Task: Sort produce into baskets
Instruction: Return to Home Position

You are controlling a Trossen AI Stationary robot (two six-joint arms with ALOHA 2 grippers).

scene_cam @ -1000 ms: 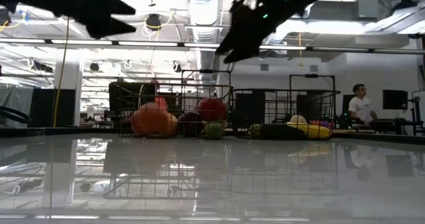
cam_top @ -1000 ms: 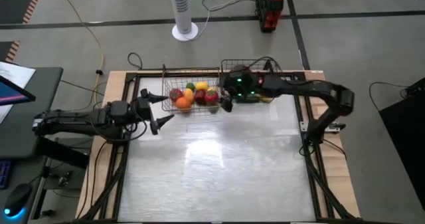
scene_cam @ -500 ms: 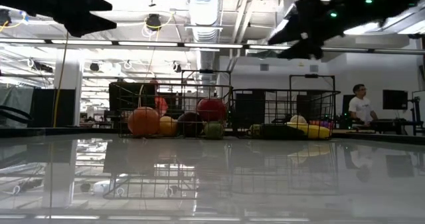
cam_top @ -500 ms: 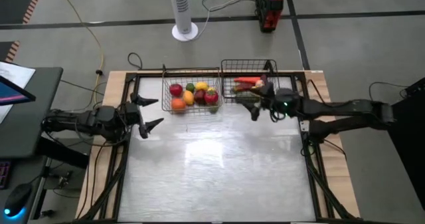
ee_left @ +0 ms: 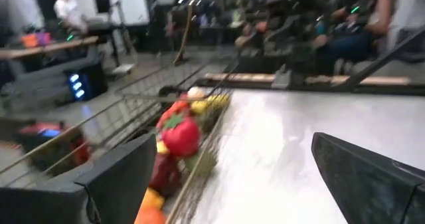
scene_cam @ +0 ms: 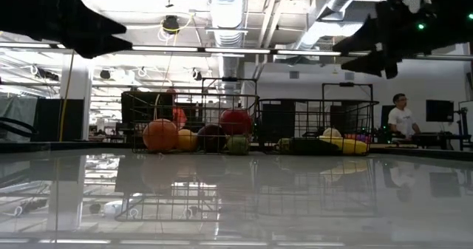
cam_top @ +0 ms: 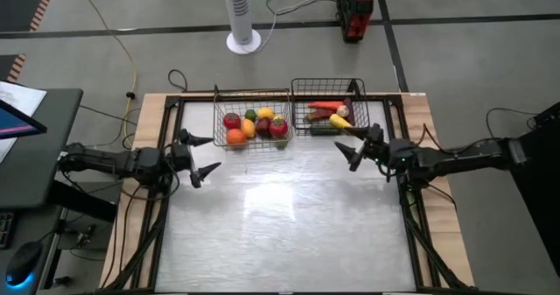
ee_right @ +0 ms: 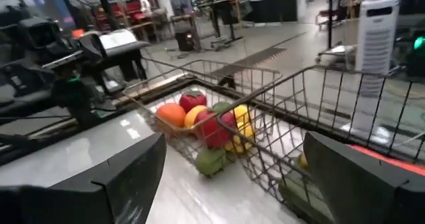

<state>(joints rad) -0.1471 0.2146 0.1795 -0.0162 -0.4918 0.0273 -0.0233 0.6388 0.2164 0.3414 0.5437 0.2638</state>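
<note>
Tabletop [cam_top: 289, 216] is carrying no loose produce: round pieces [cam_top: 254, 126] are sitting in the left basket [cam_top: 216, 120], long pieces [cam_top: 325, 109] in the right basket [cam_top: 325, 81]. The left gripper [cam_top: 203, 155] and right gripper [cam_top: 350, 148], both spread and empty, are hovering near the table's sides. Homing seems to be in hand, and each arm is already back clear of the baskets.

One camera looks straight down on the table [cam_top: 280, 216] from overhead; one sits at tabletop height, looking level across. Two ride behind the left gripper [cam_top: 214, 153] and right gripper [cam_top: 346, 148]. All share the baskets [cam_top: 220, 133] ahead.
</note>
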